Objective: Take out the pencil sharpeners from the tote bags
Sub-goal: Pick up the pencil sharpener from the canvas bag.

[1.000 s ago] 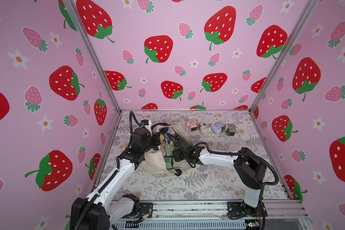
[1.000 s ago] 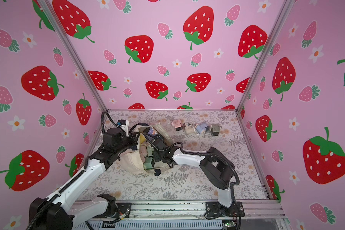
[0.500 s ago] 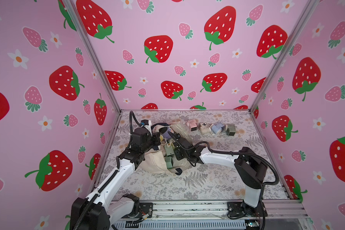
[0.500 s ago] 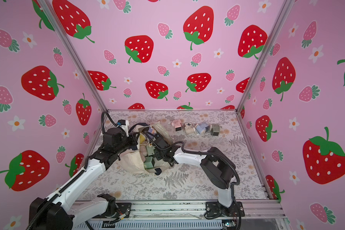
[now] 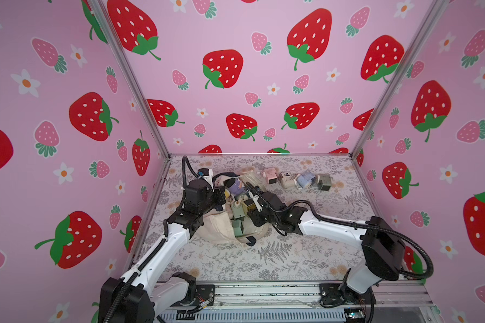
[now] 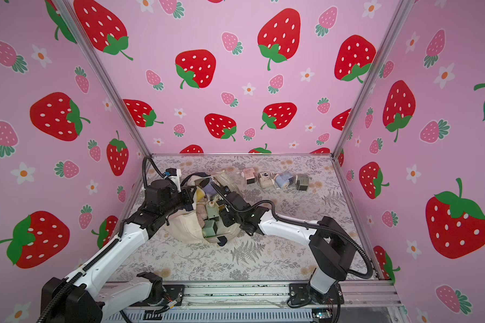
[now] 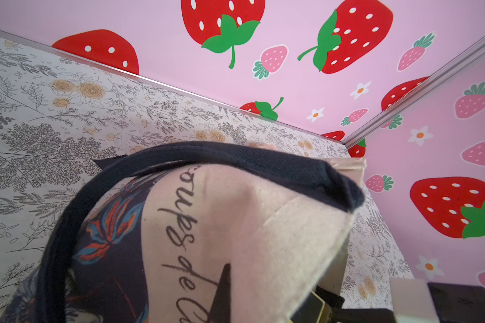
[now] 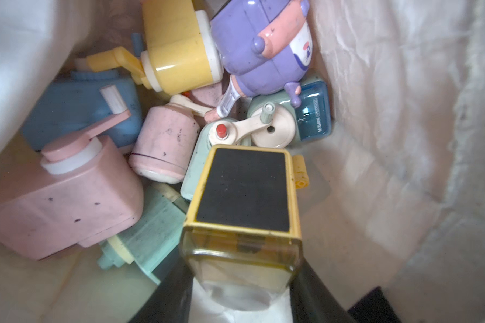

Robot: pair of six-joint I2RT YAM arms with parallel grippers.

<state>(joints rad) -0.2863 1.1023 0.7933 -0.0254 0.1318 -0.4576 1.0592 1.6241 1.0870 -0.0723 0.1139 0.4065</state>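
Cream canvas tote bag (image 5: 217, 228) with navy handles (image 7: 179, 151), slumped on its side left of the table's centre, mouth gaping toward the right arm. At its upper rim the left gripper (image 5: 221, 197), pinched shut, apparently on the canvas, holding the mouth up. At the mouth, the right gripper (image 8: 242, 265), fingers clamped on either side of a yellow sharpener (image 8: 244, 195) with a black base pad. Heaped beyond it in the bag, a purple cartoon sharpener (image 8: 259, 50) and others in pink, blue and mint. Already out, a row of four sharpeners (image 5: 305, 180) near the table's far edge.

Best done by drawing the yellow one straight back through the mouth, slowly, minding cranks liable to snag neighbours or canvas. Keep the rim raised meanwhile.

Grey fern-and-flower print across the tabletop (image 5: 291, 251). Pink walls (image 5: 263, 84) with big red strawberries on three sides, joined by aluminium posts (image 5: 133, 84).
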